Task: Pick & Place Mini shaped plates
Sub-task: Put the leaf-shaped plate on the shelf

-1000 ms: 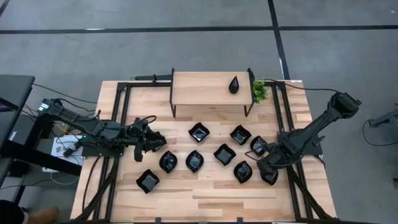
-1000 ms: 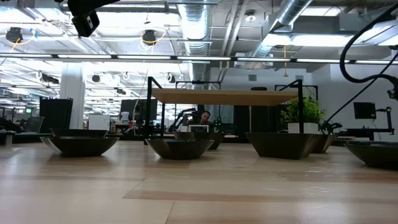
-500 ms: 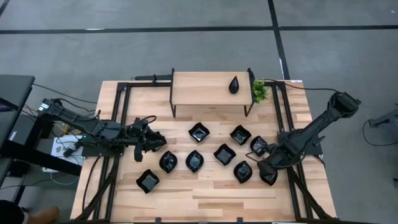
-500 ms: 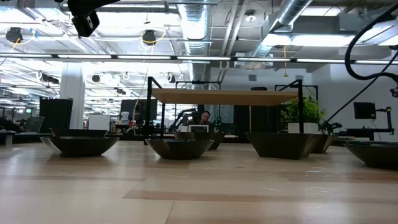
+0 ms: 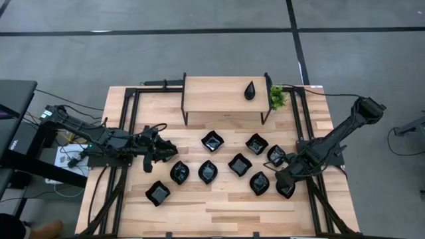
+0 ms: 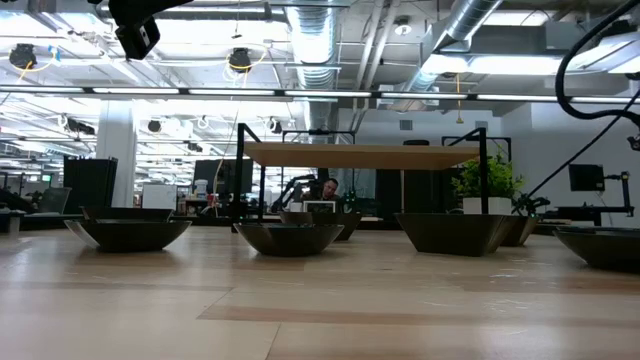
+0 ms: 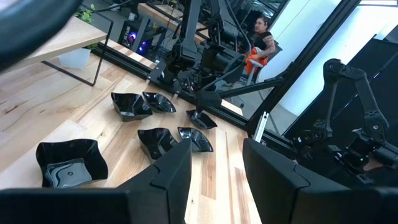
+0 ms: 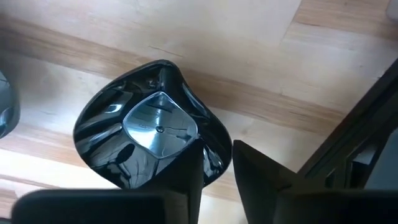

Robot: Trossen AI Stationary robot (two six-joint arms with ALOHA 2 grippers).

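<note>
Several small black shaped plates lie on the wooden table (image 5: 219,206), resting on their bases; they also show in the low view (image 6: 290,237). One teardrop-shaped plate (image 5: 250,90) sits on the raised wooden shelf (image 5: 219,96). My right gripper (image 5: 284,180) is low over the plate nearest the right edge (image 5: 287,190), closing on its rim. That plate, glossy with a square base, fills the right wrist view (image 8: 149,134). My left gripper (image 5: 167,151) is open and empty at the table's left, above the wood (image 7: 216,171). My right gripper is closing on the plate's rim (image 8: 216,152), one finger (image 8: 183,177) inside the hollow and the other (image 8: 261,177) outside. The fingers come from above, slanting down. The plate is upright with its base on the table.
A small green plant (image 5: 277,97) stands by the shelf's right end. Black frame rails (image 5: 126,133) run along both sides of the table. Bare wood lies toward the near edge (image 5: 219,216). People and another robot arm show beyond the table (image 7: 258,28).
My right arm has shifted slightly over the right-hand plate; the plate has shifted slightly with it.
</note>
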